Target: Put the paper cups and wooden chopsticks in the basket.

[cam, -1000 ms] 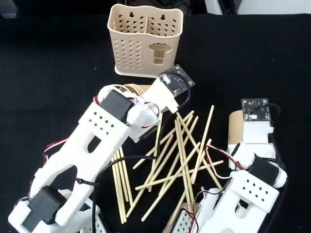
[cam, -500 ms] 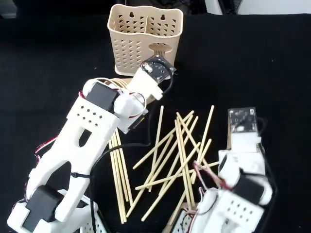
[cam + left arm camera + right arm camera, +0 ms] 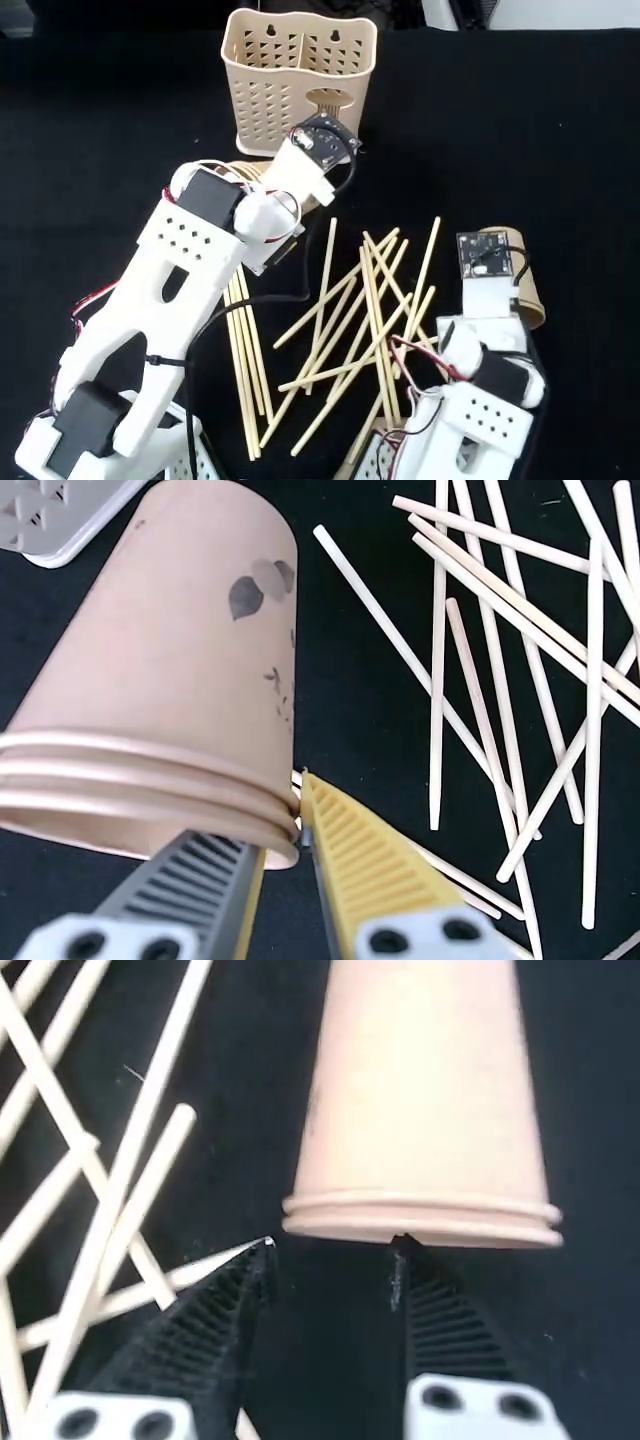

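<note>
Cups come first, by the look of it; the wooden chopsticks [image 3: 365,310] lie untouched in a loose scatter at lower centre of the high view. The left hand [image 3: 280,820] is drawn narrow, its jaws pinching the rim of a stack of paper cups [image 3: 170,680] that lies on its side just below the basket [image 3: 290,110] at upper centre. My guess at the next move is to lift the stack, turn it upright and clear the basket's wall before letting go. The right hand [image 3: 332,1245] stands moderately wide and holds nothing. A stack of two paper cups [image 3: 425,1110] lies on its side on the black counter [image 3: 560,130] at right centre, its rim just ahead of the jaw tips, one tip seemingly touching it. That hand likely needs to advance so the rim sits between the jaws.
</note>
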Controlling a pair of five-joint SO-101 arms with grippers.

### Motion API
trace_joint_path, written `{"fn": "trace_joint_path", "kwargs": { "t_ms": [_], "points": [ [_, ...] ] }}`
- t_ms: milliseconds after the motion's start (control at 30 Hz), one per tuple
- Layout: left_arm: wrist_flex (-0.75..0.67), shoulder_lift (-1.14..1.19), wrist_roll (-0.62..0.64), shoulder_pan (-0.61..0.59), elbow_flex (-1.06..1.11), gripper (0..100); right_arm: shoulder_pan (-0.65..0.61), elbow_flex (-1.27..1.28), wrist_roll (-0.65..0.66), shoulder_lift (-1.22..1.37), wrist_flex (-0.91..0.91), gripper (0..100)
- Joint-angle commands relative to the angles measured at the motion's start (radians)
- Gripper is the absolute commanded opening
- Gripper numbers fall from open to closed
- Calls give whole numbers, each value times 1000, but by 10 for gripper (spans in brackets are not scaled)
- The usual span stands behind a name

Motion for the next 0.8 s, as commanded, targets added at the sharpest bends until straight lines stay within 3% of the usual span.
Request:
{"fn": "trace_joint_path", "kwargs": {
  "t_ms": [0,167,433,767],
  "points": [
    [-2,-32,-2,-7,-5,29,-58,19,-104,15,-114,190],
    [5,-35,-3,-8,-5,29,-141,22,-239,16,-215,190],
    [5,-40,-3,-8,-5,29,-203,41,-252,27,-324,192],
    [-2,-35,-2,1,-5,29,-3,59,-244,27,-393,194]
  ]
}}
